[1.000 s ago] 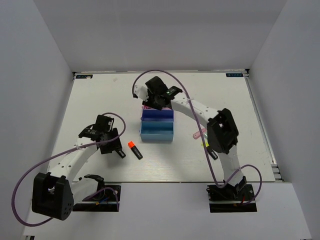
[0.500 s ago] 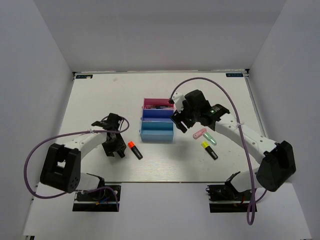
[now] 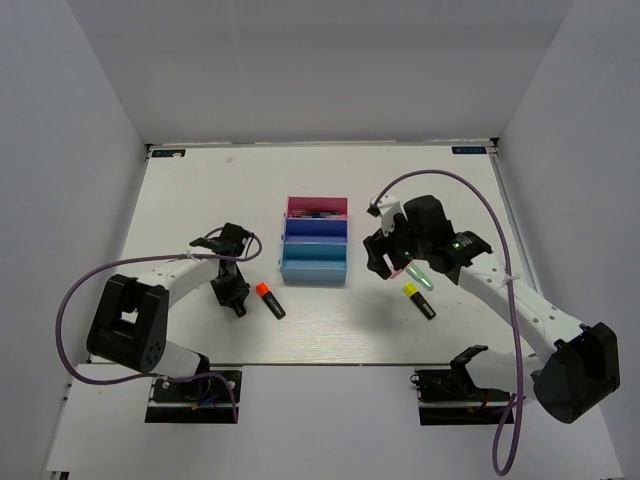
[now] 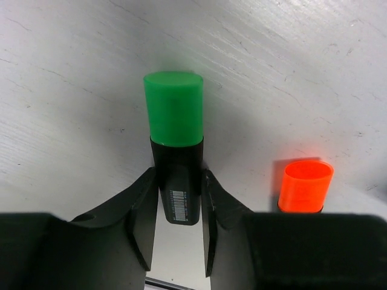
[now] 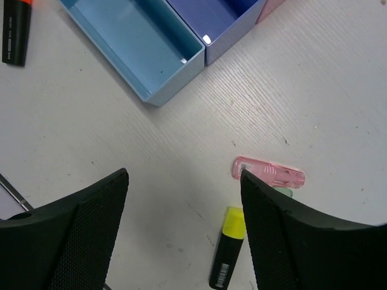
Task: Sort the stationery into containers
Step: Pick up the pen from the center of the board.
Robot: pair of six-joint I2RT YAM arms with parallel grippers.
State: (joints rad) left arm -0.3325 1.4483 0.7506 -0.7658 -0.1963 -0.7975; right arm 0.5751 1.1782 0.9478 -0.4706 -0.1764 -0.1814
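Observation:
Three joined trays stand mid-table: pink with slim pens in it, dark blue, light blue. My left gripper is low on the table, shut on the black body of a green-capped highlighter that lies between its fingers. An orange-capped highlighter lies just right of it, and it also shows in the left wrist view. My right gripper is wide open and empty above a pink marker, a mint marker and a yellow-capped highlighter.
White walls enclose the table on the left, back and right. The light blue tray and dark blue tray show empty in the right wrist view. Purple cables arc above both arms.
My right arm swung from over the pink tray to the right of the trays and now hangs above the markers there. My left gripper moved down, beside the orange-capped highlighter.

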